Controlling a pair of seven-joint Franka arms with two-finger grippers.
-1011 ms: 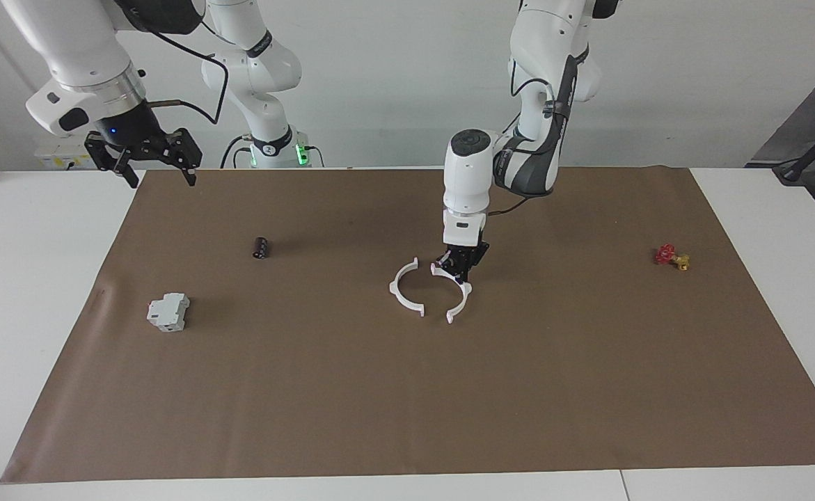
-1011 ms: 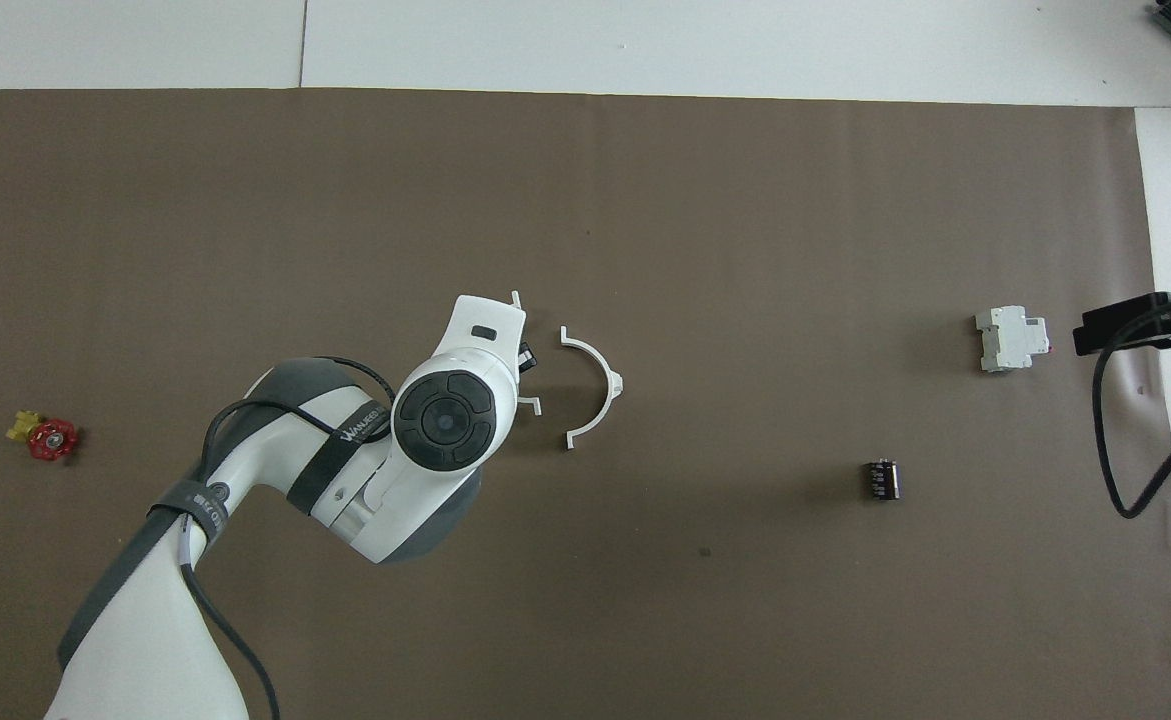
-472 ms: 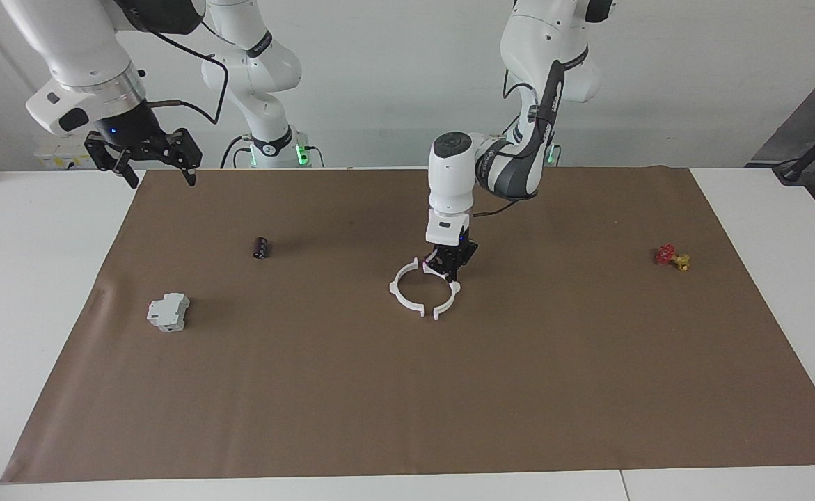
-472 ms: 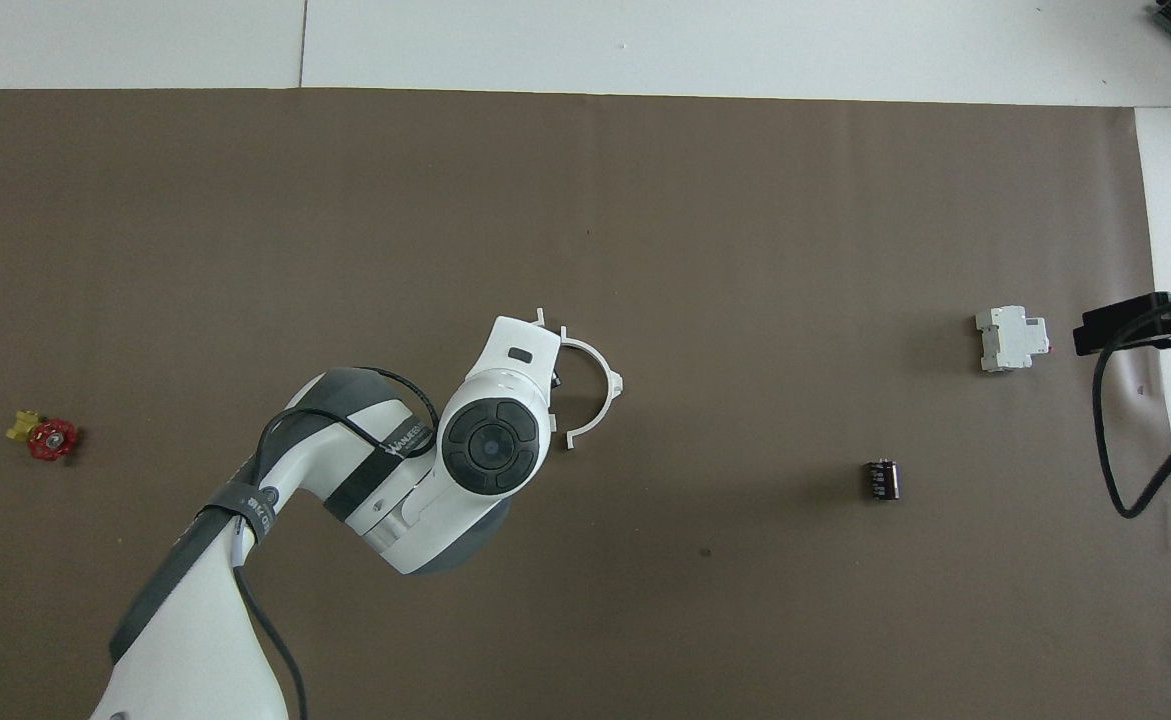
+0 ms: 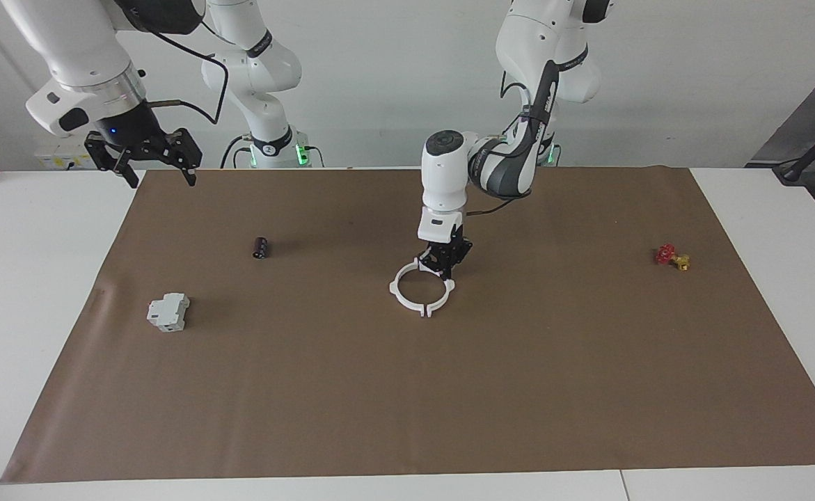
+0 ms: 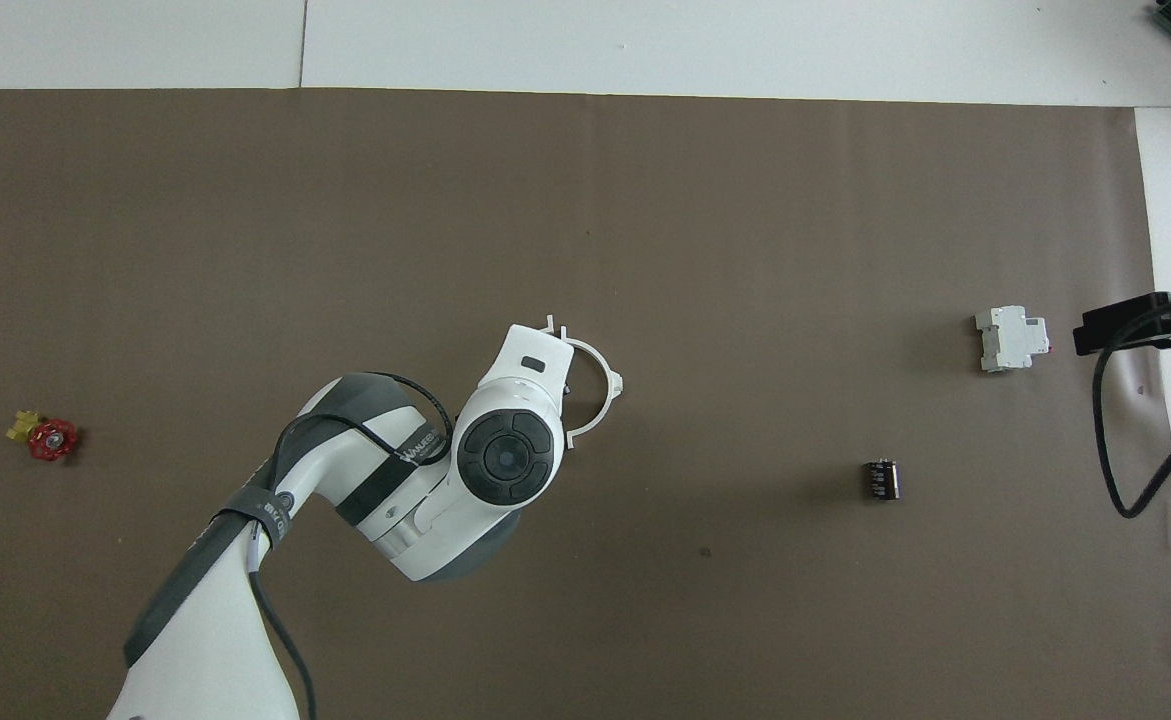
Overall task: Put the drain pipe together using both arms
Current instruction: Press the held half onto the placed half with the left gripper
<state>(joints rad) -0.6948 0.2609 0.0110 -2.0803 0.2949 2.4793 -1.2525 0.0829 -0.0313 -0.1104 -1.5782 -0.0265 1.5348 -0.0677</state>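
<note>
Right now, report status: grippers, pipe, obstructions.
Left gripper shut on one half-ring, tabs meeting the other half-ring. Right gripper open, waiting over the mat's edge. Nothing in the way.

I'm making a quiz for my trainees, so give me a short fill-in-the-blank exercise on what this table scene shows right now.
1. The left pincer grips one ____ of the drain pipe.
2. The two halves together form a nearly closed ____ on the brown mat.
3. The right pincer waits in the air near the mat's edge, holding ____.
4. The small black cylinder lies nearer to the robots than the grey-white ____.

Missing words: half; ring; nothing; block
</note>
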